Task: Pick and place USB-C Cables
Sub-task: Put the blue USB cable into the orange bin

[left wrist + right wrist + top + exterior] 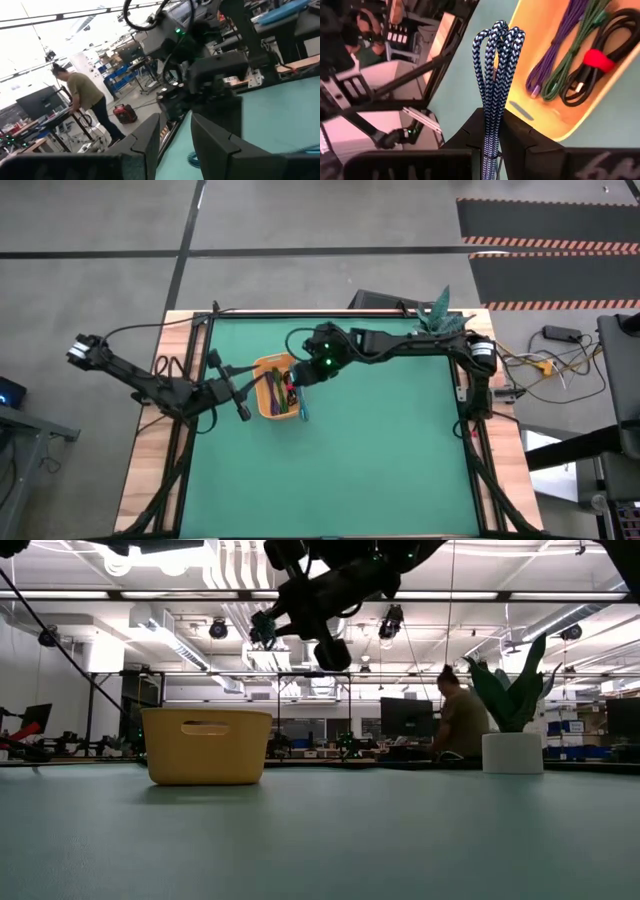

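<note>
Blue braided cable [495, 85] pinched in right gripper [492, 142], hanging over orange tray [600, 107] edge. Centre above the three bundles inside, lower, release. Left gripper [175, 135] open, empty, just left of tray.

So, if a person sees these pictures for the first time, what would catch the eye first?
Probably the blue braided cable bundle, pinched upright in the right end effector, which hangs in the air beside the orange tray on the green table. Next, the tray's contents: a purple cable, a green cable and a black cable with a red tie. The left end effector waits on the tray's other side.
</note>
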Robot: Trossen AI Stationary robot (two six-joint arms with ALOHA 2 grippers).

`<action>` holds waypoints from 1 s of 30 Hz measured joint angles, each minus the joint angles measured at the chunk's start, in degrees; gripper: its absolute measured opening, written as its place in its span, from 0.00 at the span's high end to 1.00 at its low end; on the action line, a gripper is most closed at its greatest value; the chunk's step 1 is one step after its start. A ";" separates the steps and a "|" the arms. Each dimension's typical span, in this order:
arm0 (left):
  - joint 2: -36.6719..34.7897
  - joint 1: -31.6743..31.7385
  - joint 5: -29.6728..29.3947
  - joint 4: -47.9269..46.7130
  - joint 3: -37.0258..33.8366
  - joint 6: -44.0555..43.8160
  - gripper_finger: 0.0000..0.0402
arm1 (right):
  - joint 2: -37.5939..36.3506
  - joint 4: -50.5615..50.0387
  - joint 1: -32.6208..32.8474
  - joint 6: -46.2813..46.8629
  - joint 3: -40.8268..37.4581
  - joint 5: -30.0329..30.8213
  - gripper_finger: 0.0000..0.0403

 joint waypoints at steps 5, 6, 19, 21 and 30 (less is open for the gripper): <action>-2.41 -1.08 -0.01 -0.62 -0.55 0.02 0.76 | 0.03 0.53 -1.79 2.85 0.29 -0.24 0.93; -2.93 -1.13 0.01 -0.59 -0.71 0.02 0.76 | 0.03 0.41 -2.15 3.50 0.29 -0.26 0.93; -7.17 -1.14 0.02 -0.58 -1.76 0.04 0.76 | 4.12 6.10 -4.38 8.13 1.80 -2.26 0.93; -7.32 -1.14 0.03 -0.48 -1.79 0.07 0.76 | 5.61 6.80 -4.41 8.13 3.04 -2.42 0.93; -7.57 -1.23 0.06 -0.65 -1.88 0.08 0.76 | 15.34 6.66 -4.90 8.06 14.63 -7.34 0.93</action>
